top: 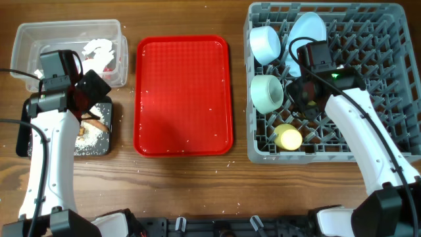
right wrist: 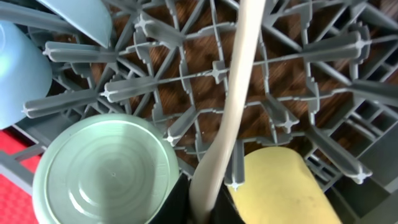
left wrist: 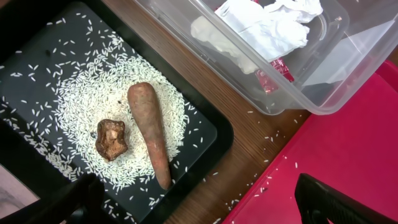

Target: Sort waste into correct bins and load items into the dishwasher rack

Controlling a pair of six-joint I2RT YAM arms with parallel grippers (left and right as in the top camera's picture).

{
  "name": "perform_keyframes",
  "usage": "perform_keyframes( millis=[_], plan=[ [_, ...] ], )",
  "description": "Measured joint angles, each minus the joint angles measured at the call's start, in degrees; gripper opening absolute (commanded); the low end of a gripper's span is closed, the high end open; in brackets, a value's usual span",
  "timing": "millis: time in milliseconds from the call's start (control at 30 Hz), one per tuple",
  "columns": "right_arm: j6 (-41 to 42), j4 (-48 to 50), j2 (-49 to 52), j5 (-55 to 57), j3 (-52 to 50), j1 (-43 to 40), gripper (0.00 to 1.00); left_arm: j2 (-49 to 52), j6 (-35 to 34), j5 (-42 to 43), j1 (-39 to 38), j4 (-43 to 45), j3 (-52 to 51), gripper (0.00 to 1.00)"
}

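R gripper [right wrist: 205, 202] clenched on smooth white plastic spoon [right wrist: 239, 93] over pegged grey rack [right wrist: 298, 56]. L gripper [left wrist: 205, 210] spread wide, empty, above black tray [left wrist: 37, 56] w/ loose rice grains [left wrist: 81, 99].

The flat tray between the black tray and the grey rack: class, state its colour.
The flat tray is bright red, seen best in the overhead view.

The clear rectangular plastic tub [left wrist: 336, 81] is glossy, the crumpled white paper wrapper [left wrist: 267, 28] creased, the black rectangular tray [left wrist: 205, 130] matt, the flat red serving tray [top: 183, 92] textured, the table [left wrist: 249, 155] grained wood.
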Motion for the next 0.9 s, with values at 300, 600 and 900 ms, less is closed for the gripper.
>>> perform_keyframes(
  millis=[300, 600, 900],
  plan=[
    [-7.7, 3.9, 0.0, -4.1, 0.0, 0.0, 0.43, 0.0, 0.0, 0.0, 0.0, 0.0, 0.0, 1.0],
    [-36.1, 5.8, -18.4, -12.7, 0.2, 0.0, 0.91, 0.0, 0.0, 0.0, 0.0, 0.0, 0.0, 1.0],
    [-50.1, -3.9, -35.1, -16.8, 0.5, 0.0, 1.0, 0.0, 0.0, 0.0, 0.0, 0.0, 0.0, 1.0]
  ],
)
